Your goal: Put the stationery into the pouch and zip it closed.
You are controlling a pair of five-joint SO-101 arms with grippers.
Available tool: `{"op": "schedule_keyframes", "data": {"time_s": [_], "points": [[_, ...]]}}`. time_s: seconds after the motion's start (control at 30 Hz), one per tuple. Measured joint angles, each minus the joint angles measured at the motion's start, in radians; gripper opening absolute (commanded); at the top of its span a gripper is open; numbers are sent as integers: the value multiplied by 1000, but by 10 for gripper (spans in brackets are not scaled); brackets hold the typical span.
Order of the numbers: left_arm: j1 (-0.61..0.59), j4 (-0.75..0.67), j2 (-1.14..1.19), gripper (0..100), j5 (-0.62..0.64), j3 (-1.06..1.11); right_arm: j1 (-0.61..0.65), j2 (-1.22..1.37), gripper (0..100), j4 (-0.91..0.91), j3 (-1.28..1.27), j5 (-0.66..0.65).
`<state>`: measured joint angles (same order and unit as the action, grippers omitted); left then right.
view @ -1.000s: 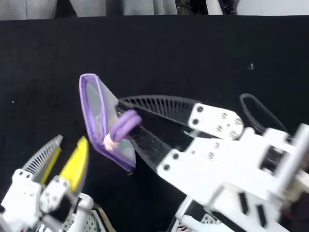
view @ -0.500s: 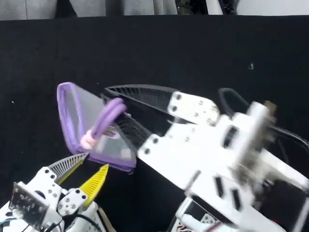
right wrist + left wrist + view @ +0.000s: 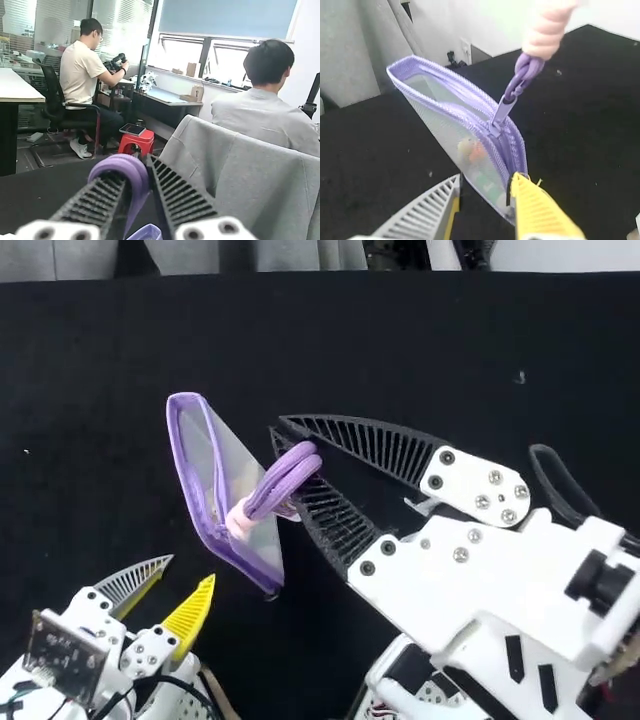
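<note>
The purple-edged mesh pouch (image 3: 212, 490) hangs tilted in the air over the black table, left of centre. Its purple strap loop (image 3: 287, 478) with a pink bead (image 3: 236, 527) runs off to the right. My right gripper (image 3: 280, 435), with black ribbed fingers, is shut on that loop (image 3: 125, 172). In the left wrist view the pouch (image 3: 450, 120) shows its zipper pull (image 3: 506, 104) near one end, and coloured items (image 3: 470, 150) lie inside. My left gripper (image 3: 190, 572), one grey finger and one yellow, is open below the pouch, with nothing between the fingertips (image 3: 487, 180).
A black cloth covers the table (image 3: 420, 350). A black cable (image 3: 552, 476) loops behind the right arm. Both arms' white bodies crowd the near edge, and open cloth lies toward the far side.
The right gripper swung the pouch left, then brought it back right. The left arm turned and its fingers dropped toward the near edge, under the pouch.
</note>
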<state>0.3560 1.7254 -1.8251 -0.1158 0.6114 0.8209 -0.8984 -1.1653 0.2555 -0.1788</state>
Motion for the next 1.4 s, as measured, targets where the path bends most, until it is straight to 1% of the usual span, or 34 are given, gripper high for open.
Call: {"op": "schedule_keyframes", "data": {"time_s": [0.13,0.23,0.3,0.37,0.47,0.63,0.83,0.9,1.17,1.23,1.4], "points": [[11,-32,0,172,0,31,2,0,11,14,-20,0],[101,-80,0,167,0,95,2,0,11,48,-64,0],[178,-112,0,166,0,132,23,0,11,60,-87,2],[226,-135,0,170,0,143,38,9,11,61,-91,0],[218,-158,0,170,32,143,43,9,11,61,-91,0],[123,-176,0,170,41,170,43,-32,11,61,-91,0],[-9,-316,0,169,-5,336,43,-91,11,61,-91,0],[-55,-339,0,167,-18,376,43,-100,11,61,-92,0],[-278,-347,0,166,-133,387,43,-107,11,61,-101,0],[-307,-347,0,166,-144,387,43,-104,11,61,-101,0],[-321,-338,0,166,-149,342,43,-107,11,61,-101,0]]}}
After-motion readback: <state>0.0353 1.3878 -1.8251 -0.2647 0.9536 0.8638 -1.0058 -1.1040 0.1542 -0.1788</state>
